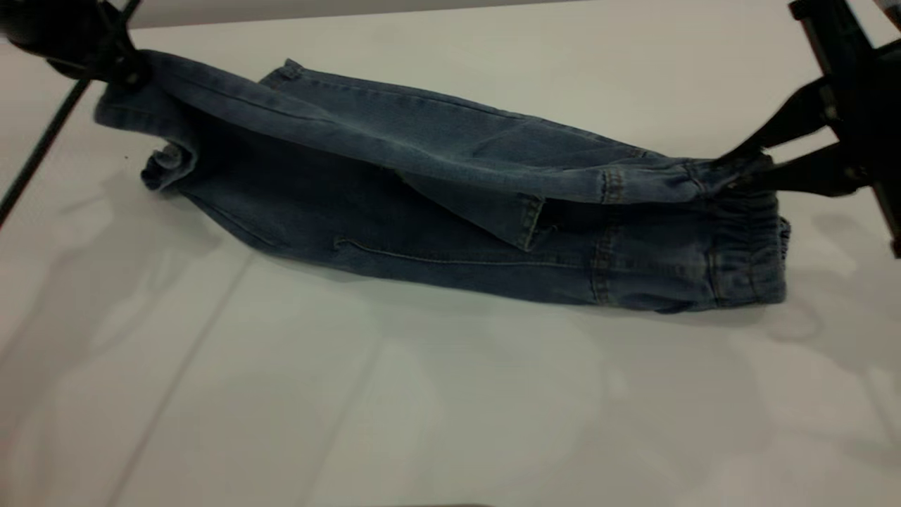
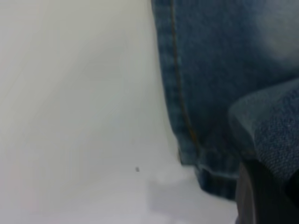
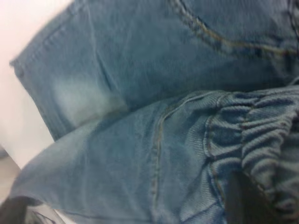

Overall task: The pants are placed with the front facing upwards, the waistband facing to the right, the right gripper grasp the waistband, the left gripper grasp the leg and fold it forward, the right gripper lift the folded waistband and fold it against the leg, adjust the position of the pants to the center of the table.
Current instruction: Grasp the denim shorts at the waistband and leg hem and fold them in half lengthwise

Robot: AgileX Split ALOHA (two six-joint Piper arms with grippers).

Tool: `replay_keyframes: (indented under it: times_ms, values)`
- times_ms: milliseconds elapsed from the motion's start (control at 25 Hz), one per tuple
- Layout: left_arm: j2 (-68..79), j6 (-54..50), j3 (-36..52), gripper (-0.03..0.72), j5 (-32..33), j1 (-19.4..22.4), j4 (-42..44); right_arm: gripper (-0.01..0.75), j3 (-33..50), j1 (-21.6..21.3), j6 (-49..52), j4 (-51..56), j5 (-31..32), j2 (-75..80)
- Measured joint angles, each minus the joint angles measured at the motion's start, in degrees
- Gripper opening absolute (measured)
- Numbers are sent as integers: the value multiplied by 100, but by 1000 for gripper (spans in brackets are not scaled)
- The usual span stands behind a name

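The blue denim pants (image 1: 436, 204) stretch across the white table (image 1: 422, 408), leg ends at the left and waistband (image 1: 750, 246) at the right. The upper layer is raised off the lower one, forming a long fold. At the far left my left gripper (image 1: 130, 70) is shut on the raised leg end. My right gripper (image 1: 750, 172) is shut on the upper edge of the waistband. In the left wrist view the leg hem (image 2: 205, 172) hangs by a dark finger (image 2: 261, 196). In the right wrist view a finger (image 3: 243, 200) presses into the ruched waistband (image 3: 261, 135).
Bare white tabletop (image 1: 281, 394) spreads in front of the pants. The table's far edge (image 1: 352, 10) runs close behind them. A dark cable (image 1: 42, 148) slants down from the left arm.
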Motion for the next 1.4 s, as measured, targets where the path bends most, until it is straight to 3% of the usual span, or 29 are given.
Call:
replay_keyframes:
  times_ms: [400,1000,1160,1400]
  values:
    - [1071,-6,-1140,53,0,-319,-10,62,-786,0,1057,57,-114,772]
    - [1964,-567,-1885,90,-136,-305,-149,69,-824,0,2179,76,-976,817]
    - [1964,-739,-1948,167,-452,-305,-149,76,-824,0,2258,76,-1021,817]
    - [1964,-769,-1948,375,-640,-328,-166,165,-986,0,1988,76,-1029,821]
